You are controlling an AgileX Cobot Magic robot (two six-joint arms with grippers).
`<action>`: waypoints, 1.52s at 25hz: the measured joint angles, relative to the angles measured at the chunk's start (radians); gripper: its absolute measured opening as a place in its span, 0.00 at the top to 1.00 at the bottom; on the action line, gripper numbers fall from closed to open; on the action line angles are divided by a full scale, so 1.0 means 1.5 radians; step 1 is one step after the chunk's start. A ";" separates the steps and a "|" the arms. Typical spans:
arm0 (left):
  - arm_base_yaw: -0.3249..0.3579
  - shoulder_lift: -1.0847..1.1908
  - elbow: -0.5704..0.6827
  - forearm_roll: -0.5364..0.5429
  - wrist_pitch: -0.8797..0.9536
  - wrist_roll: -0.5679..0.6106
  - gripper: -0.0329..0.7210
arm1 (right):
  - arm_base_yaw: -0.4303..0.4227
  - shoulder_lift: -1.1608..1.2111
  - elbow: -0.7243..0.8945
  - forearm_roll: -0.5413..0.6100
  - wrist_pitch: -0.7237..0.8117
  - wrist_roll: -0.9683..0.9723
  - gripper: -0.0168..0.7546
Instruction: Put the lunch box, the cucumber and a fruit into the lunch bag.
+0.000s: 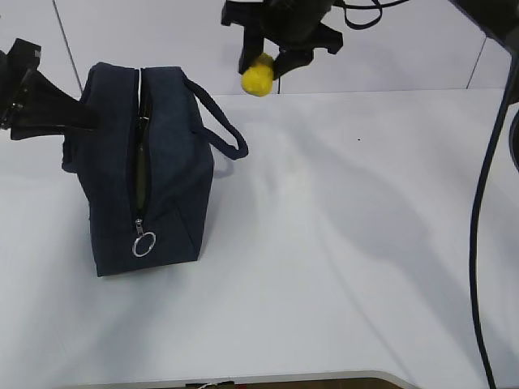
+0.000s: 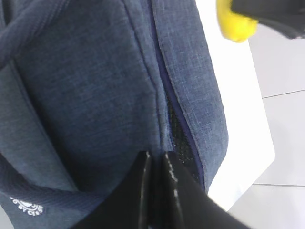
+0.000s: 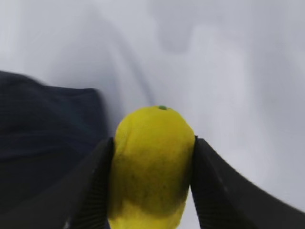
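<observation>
The navy lunch bag (image 1: 174,174) stands at the left of the table, its top zipper open, its silver ring pull (image 1: 143,244) hanging at the near end. A strip of green (image 1: 141,174) shows inside the opening; I cannot tell whether it is the lunch box or the cucumber, and both are otherwise hidden. My left gripper (image 1: 91,120) is at the bag's left upper side, its jaws shut on a fold of the bag's fabric (image 2: 95,86) beside the zipper; it also shows in the left wrist view (image 2: 156,153). My right gripper (image 1: 263,61) is shut on the yellow fruit (image 1: 258,78) (image 3: 152,157), held in the air behind and right of the bag.
The bag's loop handle (image 1: 223,121) sticks out to the right. A thick black cable (image 1: 485,203) hangs down the right side. The white table (image 1: 349,243) stretches right of the bag, with its front edge (image 1: 324,378) near the bottom.
</observation>
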 joint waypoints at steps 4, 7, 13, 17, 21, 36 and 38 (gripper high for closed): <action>0.000 0.000 0.000 0.000 0.000 0.000 0.95 | 0.001 -0.001 -0.024 0.140 0.003 -0.066 0.48; 0.000 0.000 0.000 0.000 0.000 0.000 0.95 | 0.011 0.000 -0.024 0.242 0.000 -0.129 0.48; 0.000 0.000 0.000 -0.004 0.001 0.000 0.95 | 0.042 0.000 -0.025 0.295 -0.027 -0.170 0.49; 0.000 0.000 0.000 -0.024 0.004 0.003 0.95 | 0.053 0.006 -0.025 0.298 -0.048 -0.180 0.49; 0.000 0.000 0.000 -0.030 0.006 0.006 0.95 | 0.066 0.029 -0.025 0.298 -0.052 -0.194 0.49; 0.000 0.000 0.000 -0.054 0.019 0.021 0.95 | 0.073 0.081 -0.028 0.297 -0.030 -0.226 0.33; 0.000 0.000 0.000 -0.054 0.019 0.021 0.95 | 0.073 0.081 -0.030 0.297 -0.028 -0.232 0.31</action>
